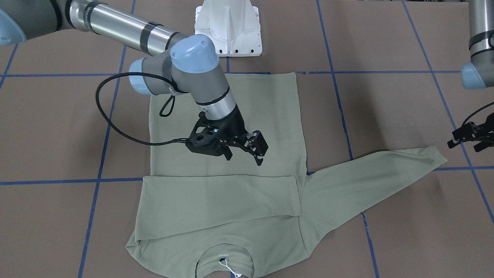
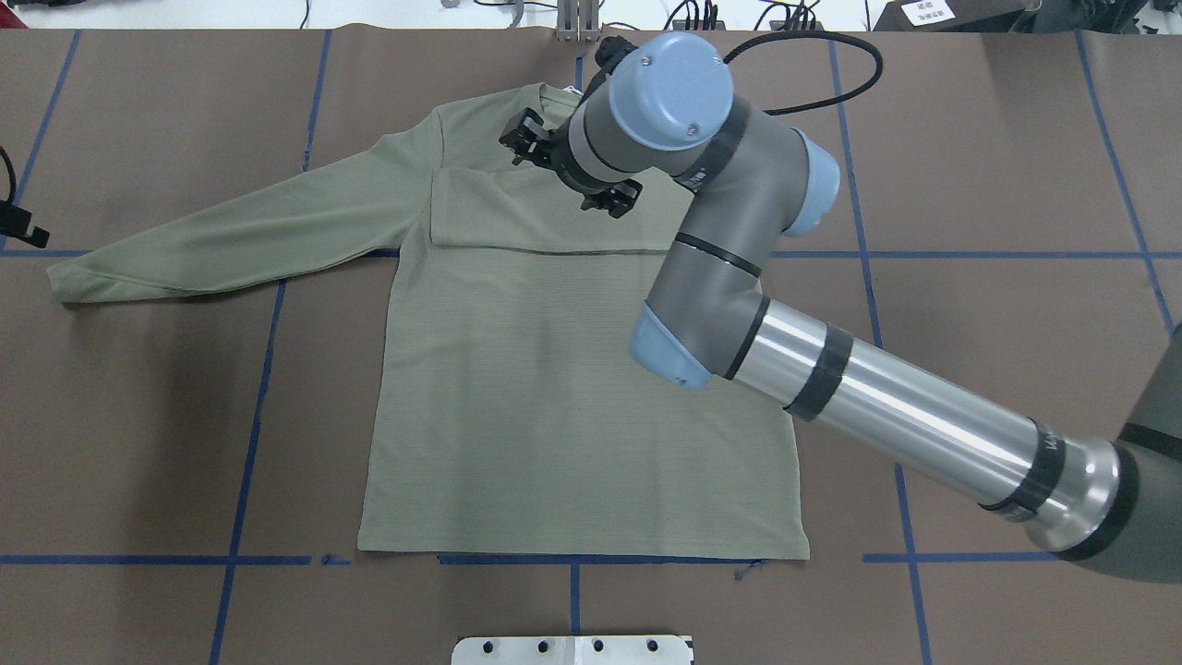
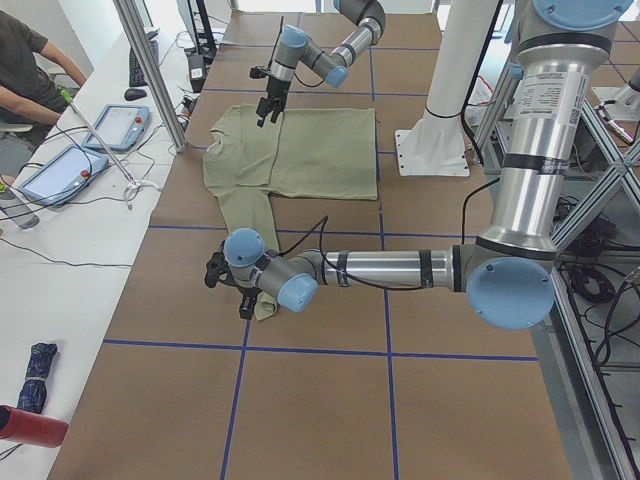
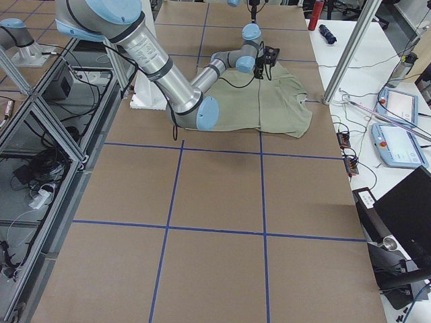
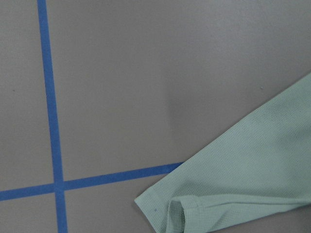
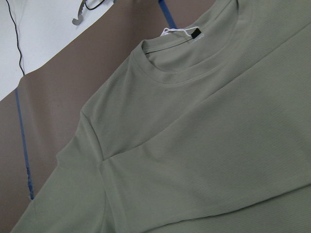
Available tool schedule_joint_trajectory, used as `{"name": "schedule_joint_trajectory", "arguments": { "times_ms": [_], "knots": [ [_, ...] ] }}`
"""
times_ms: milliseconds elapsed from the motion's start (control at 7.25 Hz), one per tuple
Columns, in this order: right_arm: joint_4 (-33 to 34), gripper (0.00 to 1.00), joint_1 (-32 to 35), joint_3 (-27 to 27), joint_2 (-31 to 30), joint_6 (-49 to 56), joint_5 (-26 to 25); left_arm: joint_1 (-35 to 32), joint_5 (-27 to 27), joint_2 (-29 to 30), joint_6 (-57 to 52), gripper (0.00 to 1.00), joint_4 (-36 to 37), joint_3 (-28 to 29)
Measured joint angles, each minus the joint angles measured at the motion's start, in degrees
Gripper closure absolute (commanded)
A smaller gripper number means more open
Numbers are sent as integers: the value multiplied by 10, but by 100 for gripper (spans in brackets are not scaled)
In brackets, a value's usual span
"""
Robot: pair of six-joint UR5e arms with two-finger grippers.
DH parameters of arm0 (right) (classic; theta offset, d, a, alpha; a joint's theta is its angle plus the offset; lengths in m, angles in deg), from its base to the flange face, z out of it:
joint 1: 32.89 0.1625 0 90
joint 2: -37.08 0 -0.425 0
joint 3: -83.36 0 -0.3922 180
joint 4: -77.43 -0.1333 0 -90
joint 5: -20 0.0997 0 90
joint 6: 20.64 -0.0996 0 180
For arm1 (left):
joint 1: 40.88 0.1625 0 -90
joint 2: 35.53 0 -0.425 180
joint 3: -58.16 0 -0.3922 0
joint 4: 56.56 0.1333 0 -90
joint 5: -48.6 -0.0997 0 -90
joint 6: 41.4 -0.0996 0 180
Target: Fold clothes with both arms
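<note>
On brown, blue-taped desk: sage-green long-sleeved knit shirt flat, one sleeve folded across chest. Stretched toward black left gripper, unfolded sleeve, cuff near; jaws open. Over chest, black right gripper, jaws open, empty.

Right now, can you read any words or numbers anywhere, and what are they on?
Nothing can be read for sure.
On the neck label of the shirt: print too small.
On the right arm: lettering blurred.
On the left arm: white sticker, too small.
Beyond the table: white card, blurred.
</note>
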Motion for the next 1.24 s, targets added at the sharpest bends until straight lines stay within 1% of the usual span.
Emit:
{"name": "schedule_joint_trajectory", "arguments": {
  "times_ms": [138, 276, 552, 690, 828, 966, 1103, 1241],
  "knots": [
    [1, 0, 4, 36, -34, 6, 10, 17, -1, 14, 23, 25, -10, 24],
    [1, 0, 5, 51, -50, 9, 13, 23, -1, 24, 32, 25, -26, 50],
    [0, 0, 4, 57, -59, 10, 13, 27, 0, 25, 36, 27, -54, 77],
    [0, 0, 4, 57, -59, 10, 12, 27, 0, 24, 40, 33, -58, 80],
    [0, 0, 4, 58, -60, 10, 12, 27, 2, 24, 51, 34, -60, 77],
    [0, 0, 4, 58, -60, 10, 11, 28, 3, 25, 63, 38, -61, 71],
    [0, 0, 3, 58, -60, 10, 11, 28, 3, 27, 69, 47, -61, 68],
    [0, 0, 3, 58, -60, 9, 10, 28, 3, 28, 71, 54, -61, 67]
  ]
}}
